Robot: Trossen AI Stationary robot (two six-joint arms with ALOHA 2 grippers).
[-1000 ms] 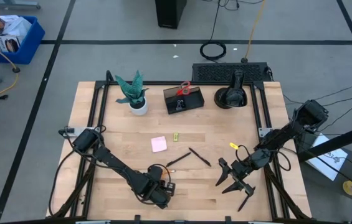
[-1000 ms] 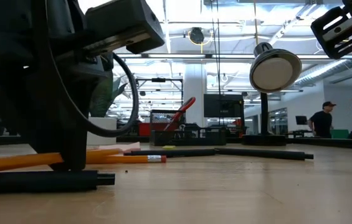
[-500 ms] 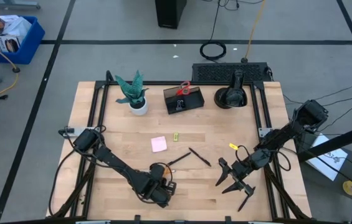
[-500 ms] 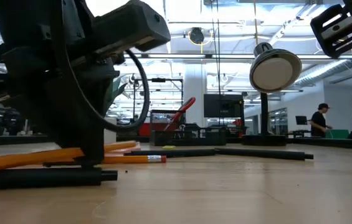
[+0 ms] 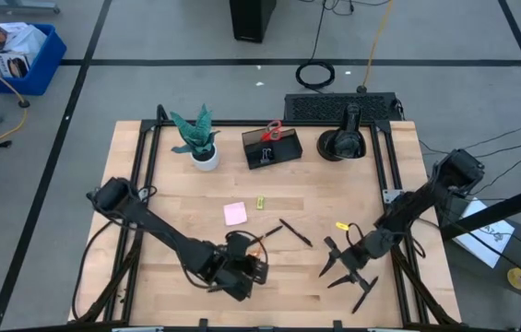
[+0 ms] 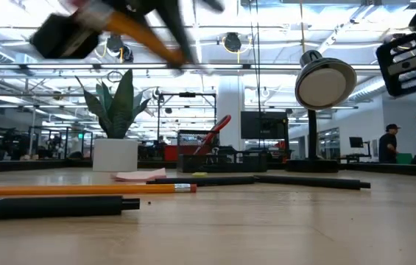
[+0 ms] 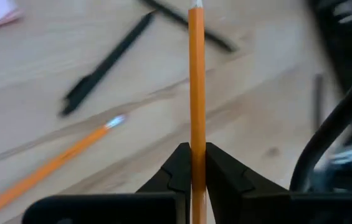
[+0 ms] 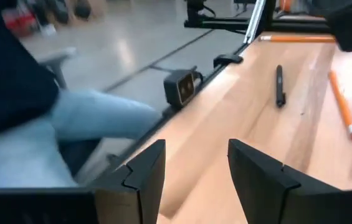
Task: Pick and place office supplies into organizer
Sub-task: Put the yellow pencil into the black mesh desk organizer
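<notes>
Two dark jointed arms trailing black cables, each gripper with angular black fingers.

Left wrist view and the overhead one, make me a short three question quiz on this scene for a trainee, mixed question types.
1. True or false: the left claw is shut on an orange pencil.
2. Where are the red-handled scissors? A) flat on the table B) in the organizer C) in the right claw
3. Fill in: the right claw's jaws stand ____ and hold nothing.

Key: 1 true; 2 B; 3 open
</notes>
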